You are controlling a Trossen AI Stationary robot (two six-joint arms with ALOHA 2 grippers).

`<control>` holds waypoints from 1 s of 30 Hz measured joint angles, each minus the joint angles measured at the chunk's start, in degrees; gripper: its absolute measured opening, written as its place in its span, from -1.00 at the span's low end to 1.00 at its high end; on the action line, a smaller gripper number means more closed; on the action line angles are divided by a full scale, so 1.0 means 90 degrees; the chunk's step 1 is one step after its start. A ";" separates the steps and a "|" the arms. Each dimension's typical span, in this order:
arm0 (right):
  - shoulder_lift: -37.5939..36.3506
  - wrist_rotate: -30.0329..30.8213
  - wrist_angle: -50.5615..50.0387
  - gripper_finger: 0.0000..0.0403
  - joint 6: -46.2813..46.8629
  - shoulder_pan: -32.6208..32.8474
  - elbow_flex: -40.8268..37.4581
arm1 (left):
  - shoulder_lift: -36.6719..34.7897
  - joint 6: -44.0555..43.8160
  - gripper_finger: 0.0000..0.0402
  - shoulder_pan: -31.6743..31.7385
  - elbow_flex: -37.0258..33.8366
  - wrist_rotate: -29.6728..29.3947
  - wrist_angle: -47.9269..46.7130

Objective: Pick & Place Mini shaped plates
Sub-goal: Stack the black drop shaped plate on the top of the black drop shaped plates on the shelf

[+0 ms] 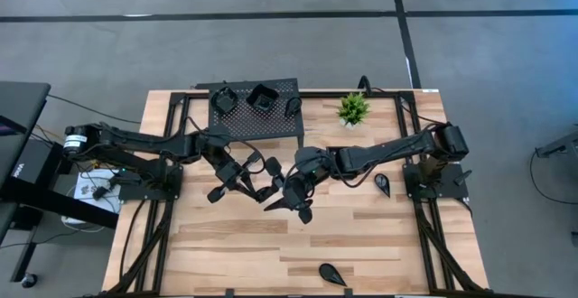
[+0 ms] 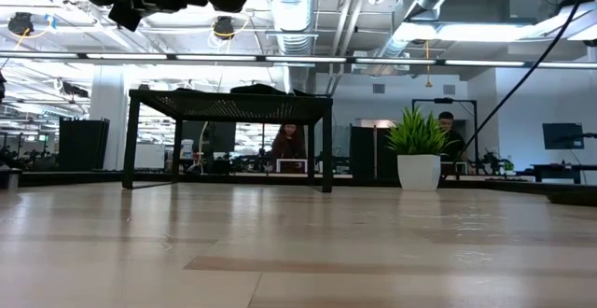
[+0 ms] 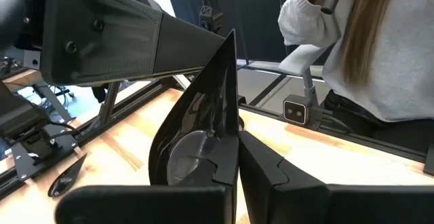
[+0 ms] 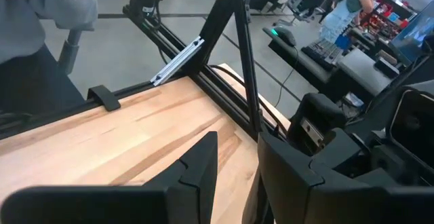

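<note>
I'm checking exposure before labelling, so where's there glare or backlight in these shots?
Low view: bright ceiling strips backlight the perforated stand, leaving it a silhouette. Left wrist view: window light gleams off the glossy plate in the left claw. High view: even light, soft shadows on the table.

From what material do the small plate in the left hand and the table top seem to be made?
The small plate looks like glossy black glazed ceramic or plastic: it shows mirror-like reflections. The table top looks like light wood with a matt finish: joined planks and grain show.

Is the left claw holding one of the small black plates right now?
Yes, the left claw is clamped on a glossy black plate held on edge.
</note>
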 joint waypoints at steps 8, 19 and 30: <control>0.0002 0.0191 -0.0039 -0.49 -0.0017 0.0087 0.0000 | 0.0000 0.0000 -0.95 -0.0012 0.0000 0.0024 0.0021; 0.0005 0.0150 0.0100 -0.49 -0.0019 0.0200 0.0000 | 0.0000 -0.0002 -0.95 -0.0023 0.0001 0.0034 0.0012; 0.0005 0.0946 0.0123 -0.49 -0.0788 0.0339 0.0000 | 0.0000 -0.0006 -0.95 -0.0018 0.0001 0.0022 -0.0036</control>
